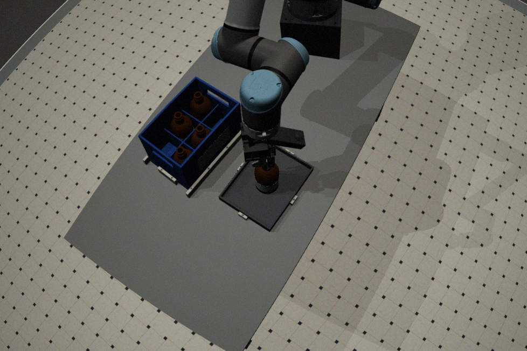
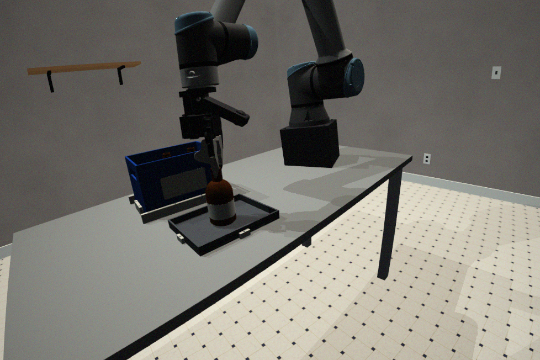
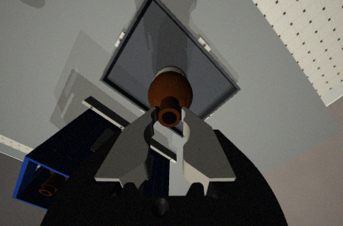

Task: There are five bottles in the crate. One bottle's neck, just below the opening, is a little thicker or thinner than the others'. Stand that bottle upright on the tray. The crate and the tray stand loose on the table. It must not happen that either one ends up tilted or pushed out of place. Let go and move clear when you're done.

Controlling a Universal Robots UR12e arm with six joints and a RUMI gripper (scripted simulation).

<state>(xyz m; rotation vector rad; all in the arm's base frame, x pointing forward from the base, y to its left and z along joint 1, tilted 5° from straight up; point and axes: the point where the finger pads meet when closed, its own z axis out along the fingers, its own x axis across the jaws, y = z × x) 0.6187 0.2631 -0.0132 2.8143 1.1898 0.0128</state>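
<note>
A brown bottle [image 1: 267, 175] [image 2: 219, 191] [image 3: 170, 88] with a pale label stands upright within the dark tray [image 1: 272, 211] [image 2: 196, 233] [image 3: 209, 74], near its middle. Its base is at the tray floor; whether it bears on it fully I cannot tell. My gripper [image 1: 267, 162] [image 2: 218, 170] [image 3: 169, 107] is shut on this bottle's neck from above, the mouth showing between the fingertips. The blue crate [image 1: 179, 174] [image 2: 151, 176] [image 3: 20, 177] holds several more brown bottles [image 1: 199, 106] [image 3: 48, 187] upright in its compartments. Differences in neck thickness are too small to tell.
Pale strips [image 1: 208, 168] [image 2: 170, 207] lie along the crate's foot, between it and the tray. Small pale blocks [image 1: 293, 200] [image 2: 244, 233] sit against the tray's sides. The crate's high wall stands close beside the tray. The black robot base [image 1: 310, 37] [image 2: 308, 144] is at the back.
</note>
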